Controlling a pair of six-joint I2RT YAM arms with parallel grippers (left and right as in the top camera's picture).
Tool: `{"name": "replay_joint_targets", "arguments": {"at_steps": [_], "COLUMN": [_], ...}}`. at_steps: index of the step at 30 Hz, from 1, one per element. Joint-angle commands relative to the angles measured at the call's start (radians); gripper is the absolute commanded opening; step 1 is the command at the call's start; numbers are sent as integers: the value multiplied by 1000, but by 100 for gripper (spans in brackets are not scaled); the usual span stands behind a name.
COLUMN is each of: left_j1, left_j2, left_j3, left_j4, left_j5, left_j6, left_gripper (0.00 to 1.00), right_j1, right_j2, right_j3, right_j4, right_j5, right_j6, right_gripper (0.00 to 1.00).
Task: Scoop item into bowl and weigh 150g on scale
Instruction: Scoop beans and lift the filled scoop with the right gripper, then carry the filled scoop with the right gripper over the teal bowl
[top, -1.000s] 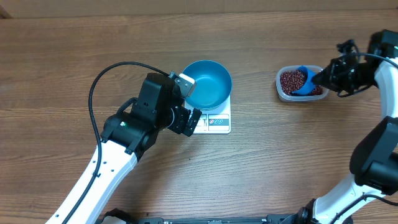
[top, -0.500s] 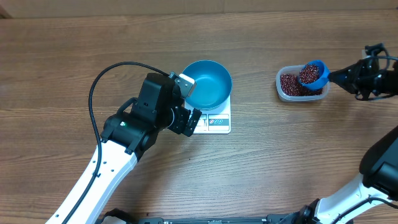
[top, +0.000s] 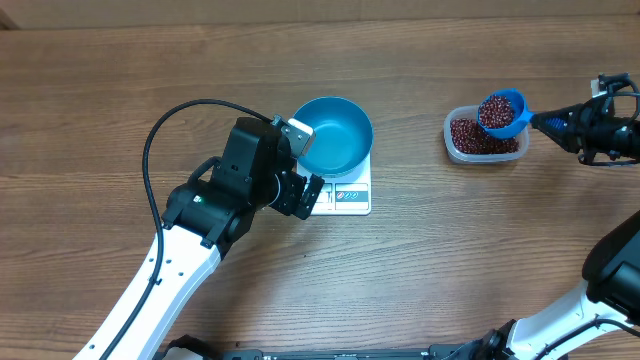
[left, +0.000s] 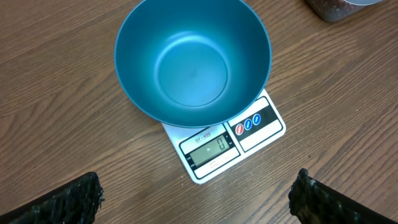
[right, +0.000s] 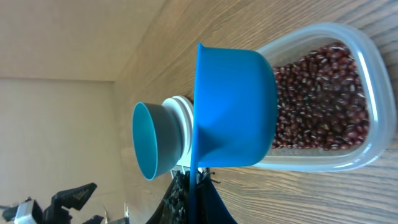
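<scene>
While over tub, scoop of beans in right hand.

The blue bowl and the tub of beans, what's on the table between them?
Nothing. In the overhead view, only bare wooden table separates the bowl from the clear tub; the filled scoop hangs above the tub, not in the gap.

The round smooth bowl is teal blue, the flat square scale white, the tiny oval beans dark red-brown.
</scene>
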Motion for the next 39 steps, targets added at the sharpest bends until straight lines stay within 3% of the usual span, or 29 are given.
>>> {"name": "replay_joint_targets", "arguments": {"at_steps": [1,16,30,39], "left_j1": [5,5,5,5], "left_j2": [0,0,0,0], "left_j3": [0,0,0,0], "left_j4": [2,5,5,17], "left_j5": [-5,-4,-4,-4], "left_j6": [19,19,19,19], "left_gripper": [100,100,99,99], "right_j1": [0,74,320,523], "right_j2": [0,-1,-10,-10], "right_j3": [-2,9,140,201], "right_j4": [-3,-24,-23,26], "right_j5": [-75,-219,-218,-56], "right_j6": [-40,-40,-24,34], "right_gripper": [4,4,4,4]}}
